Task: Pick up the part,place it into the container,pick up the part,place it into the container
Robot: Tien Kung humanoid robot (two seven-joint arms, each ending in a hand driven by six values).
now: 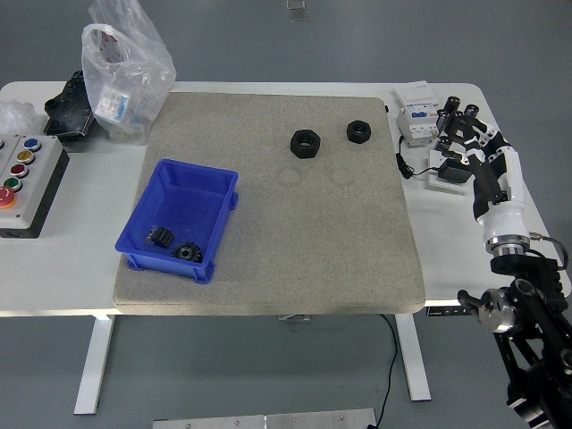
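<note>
Two gears [172,246] are lying in the blue bin [188,183]; two black nuts [306,143] are sitting on the mat [286,232], apparently outstanding. The right robot hand [465,134] is hovering over the counter's [63,268] right edge, fingers loosely curled, holding nothing.

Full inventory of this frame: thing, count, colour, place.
nuts: 2, black, far part of the mat, the smaller one to the right
bin: 1, blue, left side of the mat
gears: 2, black, inside the bin at its near end
mat: 1, grey-beige, centre of the table
table: 1, white
plastic bag: 1, clear, far left
button box: 1, grey with coloured buttons, left edge
electrical unit: 1, white, far right
right hand: black and white, at the right edge, holding nothing
</note>
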